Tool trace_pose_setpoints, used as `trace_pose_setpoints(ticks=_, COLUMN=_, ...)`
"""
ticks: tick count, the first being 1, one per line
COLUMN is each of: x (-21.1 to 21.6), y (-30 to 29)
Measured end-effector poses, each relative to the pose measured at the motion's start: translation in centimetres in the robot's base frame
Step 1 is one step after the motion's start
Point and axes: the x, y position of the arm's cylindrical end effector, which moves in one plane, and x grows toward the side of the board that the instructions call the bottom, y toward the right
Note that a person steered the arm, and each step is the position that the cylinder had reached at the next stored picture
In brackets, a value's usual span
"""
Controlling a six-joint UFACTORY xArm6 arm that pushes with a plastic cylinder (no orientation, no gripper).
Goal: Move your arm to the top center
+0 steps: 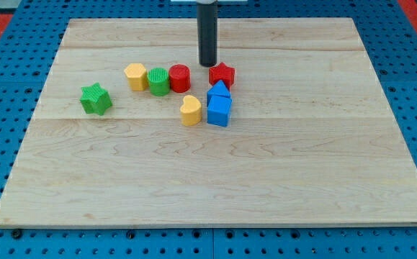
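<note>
— What is lying on your board [280,180] right now?

— A pale wooden board is carrying eight blocks, and I am taking the red cylinder [180,78] as my mark. A green cylinder [158,81] is touching it on the view's left, and a yellow hexagon [135,76] is sitting just beyond that. A green star [96,98] is lying well apart, further left.

— And on the other side?

— A red star [222,74] is sitting near it on the right. Below and right, two blue blocks [219,103] are touching each other; a yellow heart [190,110] is resting just below my mark.
</note>
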Motion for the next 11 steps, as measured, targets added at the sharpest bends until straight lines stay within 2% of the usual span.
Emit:
trace_pose_setpoints(ticks=1, x=2.5, y=4.3)
trace_pose_setpoints(ticks=2, x=2.3, y=5.8)
trace_pose_setpoints(ticks=8, x=2.8, y=5.8)
trace_pose_setpoints(ticks=9, x=0.7, y=8.0)
trace_pose_setpoints(ticks=10, x=-6.2, y=2.0)
trace_pose_setpoints(ticks=11, x=-7.6, y=-3.4)
